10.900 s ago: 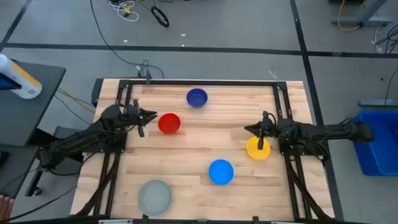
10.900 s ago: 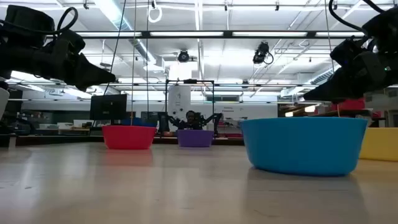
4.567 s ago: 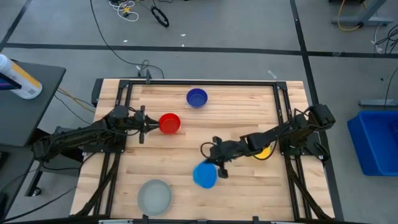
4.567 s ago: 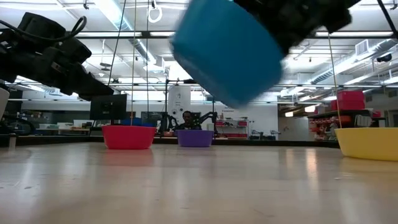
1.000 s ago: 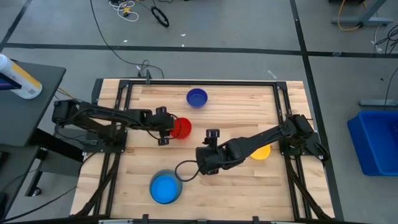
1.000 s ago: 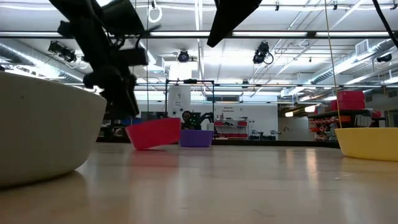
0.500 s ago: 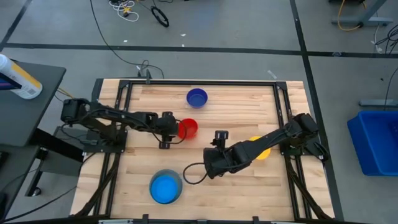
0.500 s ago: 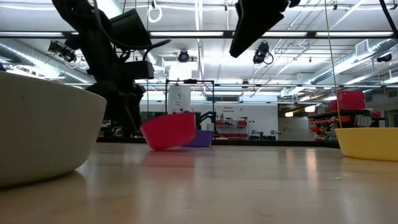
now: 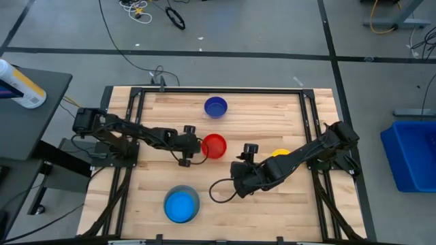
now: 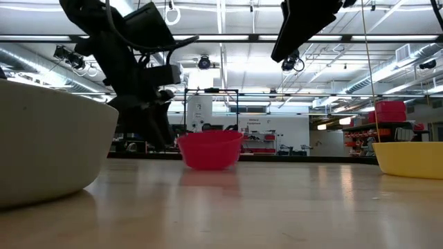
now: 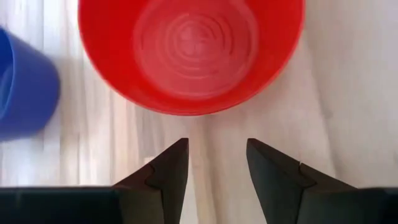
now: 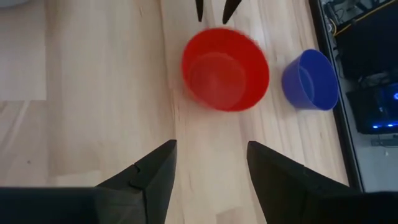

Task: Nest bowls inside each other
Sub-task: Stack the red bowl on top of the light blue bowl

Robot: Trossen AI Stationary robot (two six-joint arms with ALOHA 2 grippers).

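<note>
The red bowl stands upright on its base at the table's middle. My left gripper is open just left of it, fingertips short of its rim and touching nothing. My right gripper hangs open and empty above the table, nearer than the red bowl. The light blue bowl sits inside the grey bowl near the front edge. The dark blue bowl stands at the far middle. The yellow bowl is partly hidden by my right arm.
A black frame runs round the wooden table top. A loose cable loop hangs off my right arm above the boards near the grey bowl. Bare boards lie between the red bowl and the nested pair.
My left gripper has gone toward the table's right edge, taking the red bowl along. The bowl was tilted and now stands level on its base, farther right. My right gripper has also drifted toward the right edge, above the table.
</note>
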